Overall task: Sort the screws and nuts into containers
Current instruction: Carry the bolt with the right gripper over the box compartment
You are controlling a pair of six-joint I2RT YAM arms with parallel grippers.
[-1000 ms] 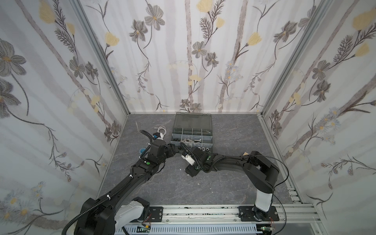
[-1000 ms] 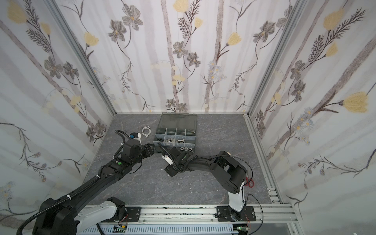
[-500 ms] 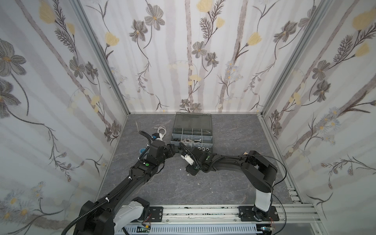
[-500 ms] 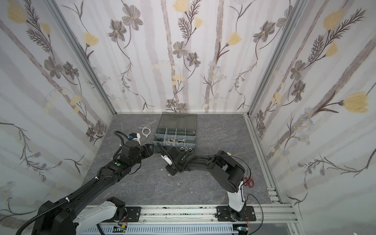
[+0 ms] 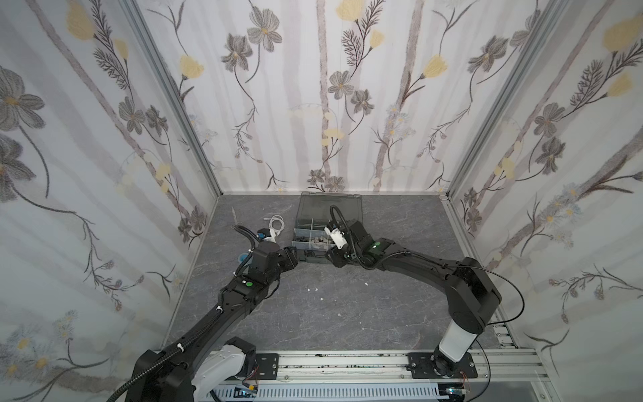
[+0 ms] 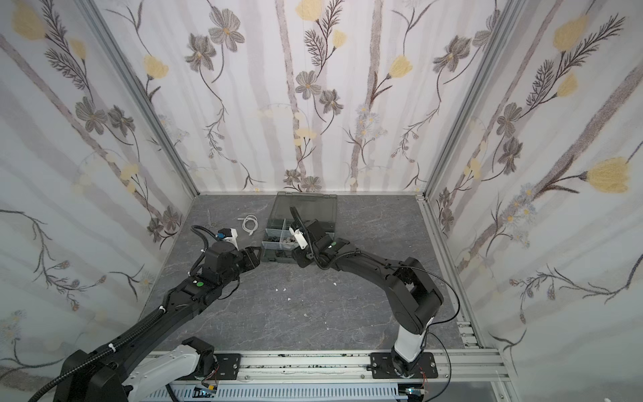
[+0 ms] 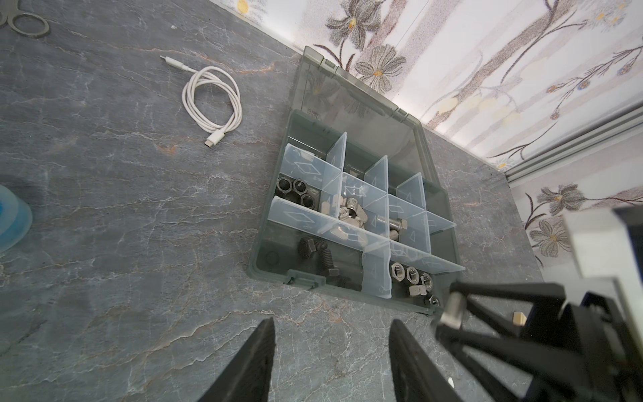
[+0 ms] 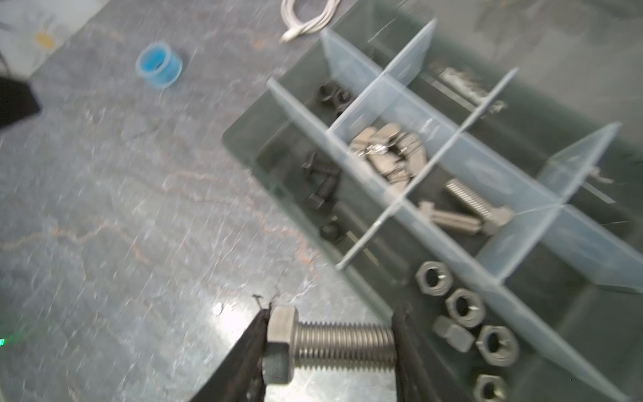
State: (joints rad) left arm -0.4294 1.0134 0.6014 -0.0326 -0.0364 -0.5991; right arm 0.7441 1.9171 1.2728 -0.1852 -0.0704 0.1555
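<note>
My right gripper (image 8: 332,323) is shut on a silver screw (image 8: 344,344), clamped end to end, head against one finger. It hangs well above the table at the front edge of the dark grey organizer case (image 7: 275,275); in a top view the right gripper (image 5: 334,257) is at the case's near side. The containers hold black nuts (image 7: 295,189), wing nuts (image 7: 349,212), silver screws (image 8: 476,209), black screws (image 7: 313,249) and silver hex nuts (image 8: 462,306). My left gripper (image 7: 333,325) is open and empty over bare table, close to the case's front left corner.
The smoky lid (image 5: 330,205) lies open against the back wall. A coiled white cable (image 7: 212,101), scissors (image 7: 24,21) and a blue roll (image 8: 159,68) lie left of the case. Tiny white specks (image 5: 315,289) dot the table in front of both arms.
The right gripper has closed on the silver screw and moved back from mid-table to the case's front edge. The left arm has barely moved.
</note>
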